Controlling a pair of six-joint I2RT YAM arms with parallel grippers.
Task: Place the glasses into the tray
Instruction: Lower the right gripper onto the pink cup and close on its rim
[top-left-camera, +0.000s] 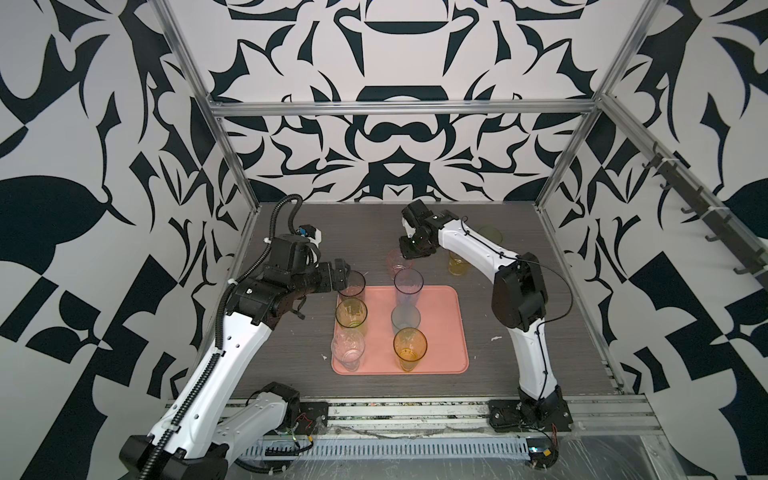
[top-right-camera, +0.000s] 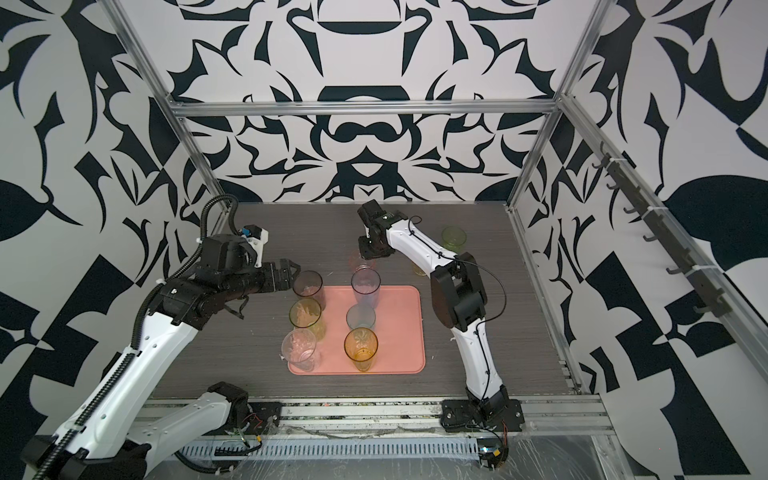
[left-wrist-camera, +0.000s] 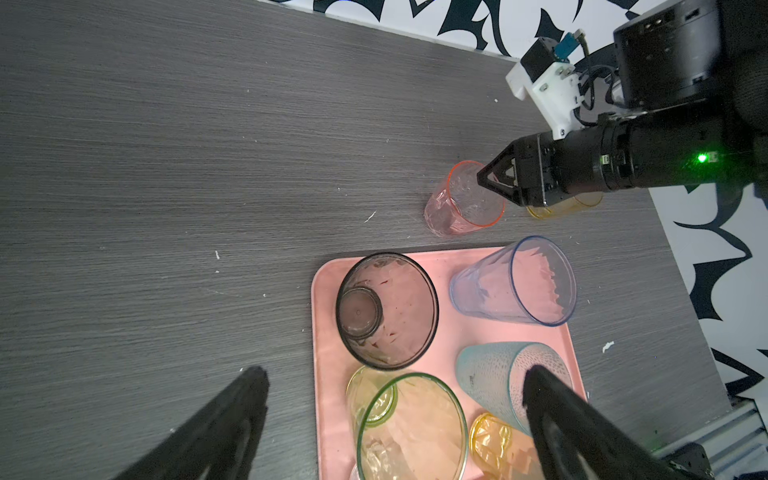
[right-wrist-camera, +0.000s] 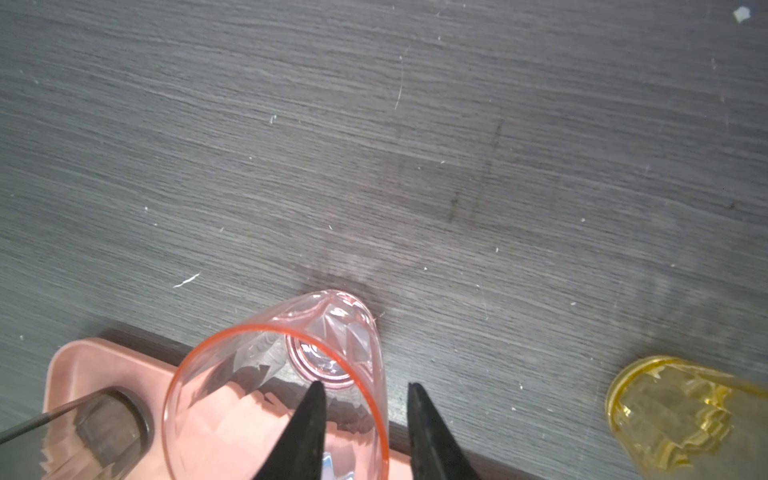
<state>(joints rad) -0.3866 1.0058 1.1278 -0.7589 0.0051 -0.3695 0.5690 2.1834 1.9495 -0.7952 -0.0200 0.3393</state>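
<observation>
Six glasses (top-left-camera: 410, 345) stand in the tray (top-left-camera: 444, 328). Our left gripper (top-right-camera: 293, 275) hovers beside it, jaws spread wide. Just beyond, on the desk (top-left-camera: 365, 232), our right gripper (right-wrist-camera: 365, 385) straddles the rim of the pink glass (right-wrist-camera: 249, 395) for a lift, jaws apart, not yet pinching. A yellow glass (top-left-camera: 457, 265) and a green glass (top-left-camera: 490, 235) stand farther back.

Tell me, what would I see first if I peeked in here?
You'd spot the salmon-pink tray in the middle of the dark table, with six coloured glasses standing on it. Just past its far edge, the right gripper straddles the rim of a pink glass. Bold black-and-white patterned walls wrap around everything.
</observation>
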